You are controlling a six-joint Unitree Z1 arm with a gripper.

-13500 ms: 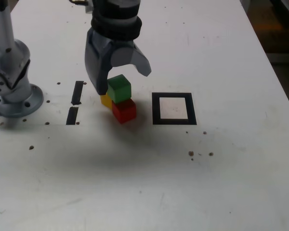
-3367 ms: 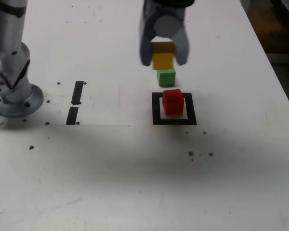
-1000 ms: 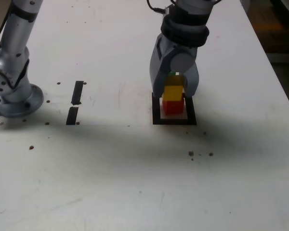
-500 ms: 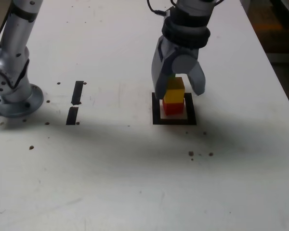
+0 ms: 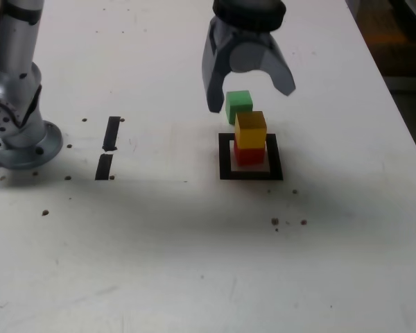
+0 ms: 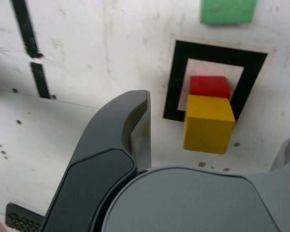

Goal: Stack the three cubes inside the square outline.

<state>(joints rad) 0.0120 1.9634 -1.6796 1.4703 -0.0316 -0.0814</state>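
The yellow cube [image 5: 250, 130] [image 6: 208, 123] rests on top of the red cube [image 5: 249, 154] [image 6: 210, 87] inside the black tape square outline [image 5: 224, 158] [image 6: 172, 82]. Just behind the outline, on the bare table, sits the green cube [image 5: 238, 106] [image 6: 227, 11]. My gripper [image 5: 251, 89] hangs open above the stack and the green cube, holding nothing. In the wrist view one dark finger [image 6: 128, 130] shows beside the stack.
Two short black tape strips [image 5: 109, 147] [image 6: 30, 46] lie toward the exterior view's left. The arm's metal base [image 5: 17, 132] stands at the exterior view's far left. Small dark specks [image 5: 286, 221] dot the white table [image 5: 194, 263].
The gripper set the yellow cube on the red one, opened, and has risen clear of the stack. The green cube behind is now uncovered.
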